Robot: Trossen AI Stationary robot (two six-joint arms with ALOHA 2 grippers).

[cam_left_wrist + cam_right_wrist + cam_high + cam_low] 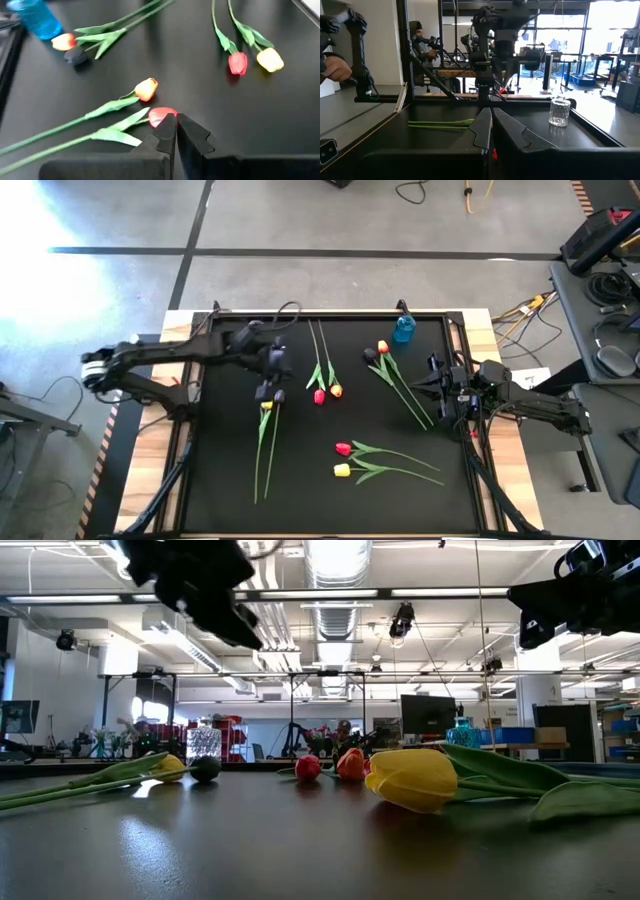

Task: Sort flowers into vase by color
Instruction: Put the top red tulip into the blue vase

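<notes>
Seen from above, eight tulips are lying in four pairs on a black bench (200, 480).

- **Left of centre:** a yellow tulip (266, 407) and a dark tulip (279, 395) are pointing their heads to the top of the frame, stems running down.
- **Centre:** a red tulip (319, 396) and an orange-yellow tulip (336, 390) are lying with heads lower, stems rising to the upper edge.
- **Upper right:** a red-orange tulip (383, 347) and a dark purple tulip (370, 355) are slanting, stems running to the lower right.
- **Lower centre:** a red tulip (343, 448) and a yellow tulip (342, 470) are pointing left, stems running right.

A blue vase (403, 330) is standing at the top right of the bench. Only the table-height view and the right wrist view are showing a clear glass vase (203, 743).

The left gripper (268, 392) is hovering over the left pair, and its wrist view is showing its jaws pressed together, holding nothing. The right gripper (437, 388) is waiting at the right edge, jaws likewise pressed together and empty. A person (420, 37) is sitting beyond the bench.
</notes>
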